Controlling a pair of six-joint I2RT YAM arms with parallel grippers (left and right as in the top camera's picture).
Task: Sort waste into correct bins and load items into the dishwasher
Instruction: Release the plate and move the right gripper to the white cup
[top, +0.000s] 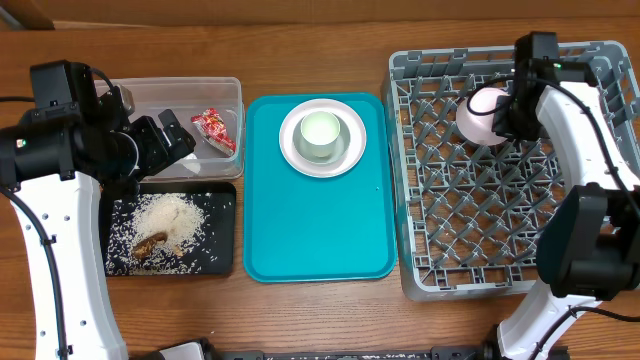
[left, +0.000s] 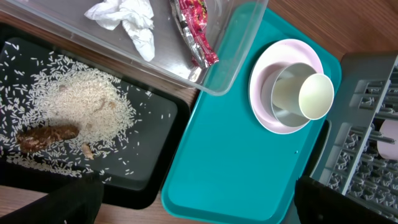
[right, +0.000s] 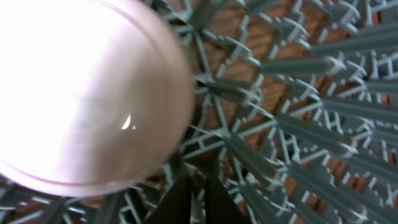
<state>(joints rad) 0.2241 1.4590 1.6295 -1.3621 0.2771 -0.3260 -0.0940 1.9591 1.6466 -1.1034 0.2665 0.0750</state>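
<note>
Bench front: black tray (top: 228, 200) of rice (top: 170, 215). Beside it, teal tray (top: 320, 235) carrying plate (top: 290, 155) with cup (top: 322, 135). Left pincer (top: 170, 135) spread, empty, over clear bin (top: 170, 95) holding red wrapper (top: 213, 128). Farther right, pink bowl (top: 478, 112) in dish rack (top: 470, 230), far-left part. Right pincer (right: 198, 193) pressed together beside it, blurred.

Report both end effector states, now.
Left end effector: open, holding nothing.
Right end effector: fingers close together beside the pink bowl; whether it grips the bowl cannot be told.
</note>
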